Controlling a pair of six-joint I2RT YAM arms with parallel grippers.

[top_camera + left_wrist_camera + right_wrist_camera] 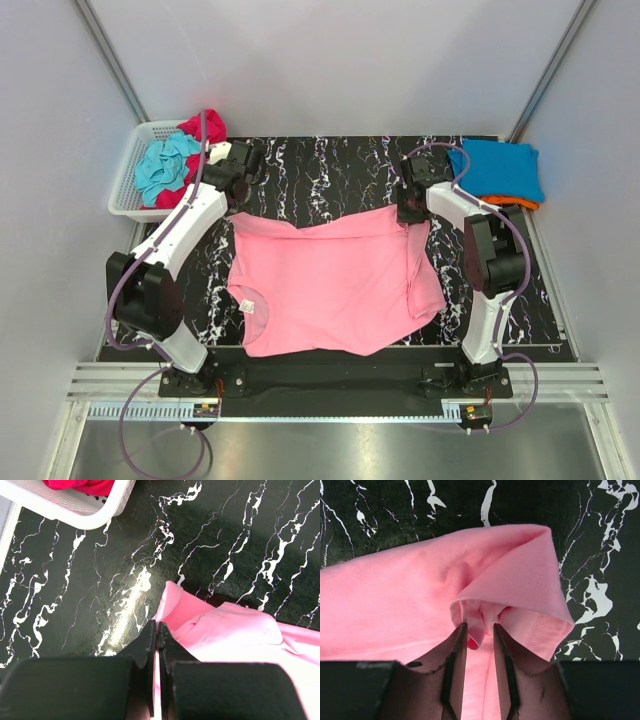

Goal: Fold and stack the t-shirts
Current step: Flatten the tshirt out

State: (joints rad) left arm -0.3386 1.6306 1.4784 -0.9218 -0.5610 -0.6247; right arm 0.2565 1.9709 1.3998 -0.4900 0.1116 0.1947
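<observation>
pink t-shirt spread at the middle of the black marbled mat, round neck at its near-left side, far edge lifted at its right corner. left gripper: jaws pressed together, empty, well above the shirt's far-left corner. right gripper: jaws narrowly parted, pinching a bunched wad of cloth at the far-right corner, with the hem curling over it. judged step: gripping the far edge to carry it over towards the near edge. to do it well, move both corners level and together, hold the edge taut between them, lay edge on edge, and let go only once the cloth lies flat. the bunched right corner may leave a crease. beyond the shirt's far-right corner, a folded blue t-shirt lies on an orange t-shirt. beyond its far-left corner, a white slatted basket holds a teal t-shirt and a magenta t-shirt. no brand, label or writing can be read.
</observation>
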